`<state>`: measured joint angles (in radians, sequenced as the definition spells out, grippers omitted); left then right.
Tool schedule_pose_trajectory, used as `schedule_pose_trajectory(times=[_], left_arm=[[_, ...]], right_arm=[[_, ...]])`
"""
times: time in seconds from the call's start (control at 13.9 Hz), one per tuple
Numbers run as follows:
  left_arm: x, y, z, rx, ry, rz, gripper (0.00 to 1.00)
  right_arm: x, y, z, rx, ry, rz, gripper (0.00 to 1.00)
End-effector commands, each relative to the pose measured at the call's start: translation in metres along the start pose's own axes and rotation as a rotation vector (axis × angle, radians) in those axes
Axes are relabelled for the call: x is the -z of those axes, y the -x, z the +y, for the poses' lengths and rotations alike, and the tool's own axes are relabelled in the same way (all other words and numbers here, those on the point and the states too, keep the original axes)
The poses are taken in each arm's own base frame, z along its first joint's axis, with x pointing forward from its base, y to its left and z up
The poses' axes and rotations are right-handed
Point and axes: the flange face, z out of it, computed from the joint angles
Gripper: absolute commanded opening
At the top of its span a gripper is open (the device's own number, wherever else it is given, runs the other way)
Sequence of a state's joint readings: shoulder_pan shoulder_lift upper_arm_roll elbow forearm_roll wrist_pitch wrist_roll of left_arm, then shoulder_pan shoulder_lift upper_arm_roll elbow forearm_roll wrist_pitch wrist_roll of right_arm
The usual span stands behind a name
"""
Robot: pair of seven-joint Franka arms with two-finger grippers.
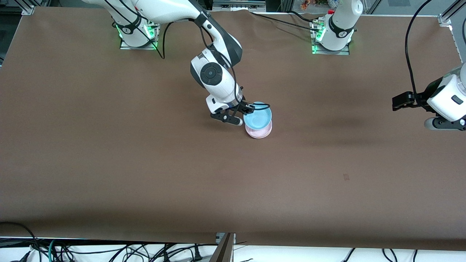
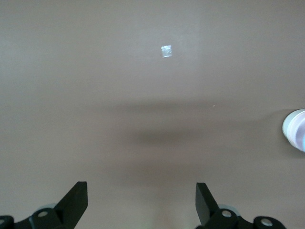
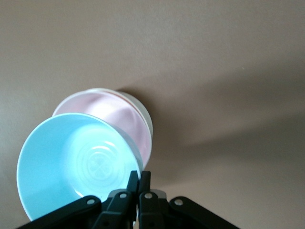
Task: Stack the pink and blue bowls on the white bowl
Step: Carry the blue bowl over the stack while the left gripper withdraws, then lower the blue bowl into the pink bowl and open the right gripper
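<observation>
Right gripper point(image 1: 244, 113): pinched on blue bowl point(image 1: 257, 115) rim, bowl tilted, held just above pink bowl point(image 1: 259, 131). Pink bowl: nested in white bowl point(image 3: 144, 117), mid-table point(image 1: 145, 163). Left gripper point(image 1: 397, 103): spread wide, idle over left arm's end.

The blue bowl point(image 1: 257, 117) was a light sky blue, paler and glossy toward its middle, where faint concentric rings showed. The pink bowl point(image 1: 259, 132) under it was a very pale pink. A thin white rim of the white bowl point(image 3: 145, 118) edged the pink one. The surface point(image 1: 145, 163) was plain matte brown. Both the right pincer point(image 1: 242, 113) and the left pincer point(image 2: 141, 202) had black fingers, on arms of white with black joints.
</observation>
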<state>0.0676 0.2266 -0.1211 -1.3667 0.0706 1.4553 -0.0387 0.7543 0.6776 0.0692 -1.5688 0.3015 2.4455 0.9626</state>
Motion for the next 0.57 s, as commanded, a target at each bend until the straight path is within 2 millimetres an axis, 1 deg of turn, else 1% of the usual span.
schedule_pose_trajectory(times=[0.0,0.07,0.22,0.29,0.36,0.5], left_arm=[[-0.013,0.037,-0.012,0.023,0.078,0.077,1.00],[-0.017,0.042,-0.012,0.012,0.077,0.076,1.00],[-0.018,0.044,-0.012,-0.019,0.075,0.047,1.00],[-0.018,0.045,-0.010,-0.027,0.074,0.041,1.00],[-0.018,0.045,-0.008,-0.029,0.073,0.039,1.00],[-0.017,0.045,0.000,-0.044,0.069,0.038,1.00]], right_arm=[[-0.001,-0.004,-0.011,-0.033,-0.044,0.027,0.00],[0.001,-0.007,-0.012,-0.034,-0.060,0.039,0.00],[0.001,-0.009,-0.016,-0.042,-0.081,0.053,0.00],[-0.002,-0.011,-0.018,-0.054,-0.084,0.054,0.00],[-0.008,-0.008,-0.020,-0.051,-0.080,0.054,0.00],[-0.013,-0.007,-0.019,-0.043,-0.071,0.056,0.00]])
